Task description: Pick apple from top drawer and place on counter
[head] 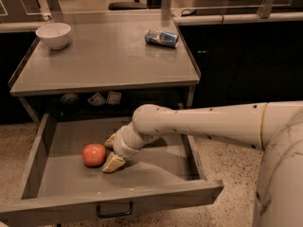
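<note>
The red-orange apple (pixel 94 154) lies on the floor of the open top drawer (pixel 57 174), left of middle. My gripper (pixel 111 152) is down in the drawer just right of the apple, its two pale fingers spread, one finger (pixel 113 163) at the apple's near right side and the other at its far right side. The jaws stand open and the apple lies loose at their mouth, not held. The grey counter (pixel 109 60) is above the drawer.
A white bowl (pixel 53 34) stands at the counter's back left corner. A blue crushed can (pixel 162 38) lies at its back right. Dark cabinets with a pale rail stand to the right. My white arm (pixel 203 124) crosses the drawer's right side. Speckled floor surrounds the unit.
</note>
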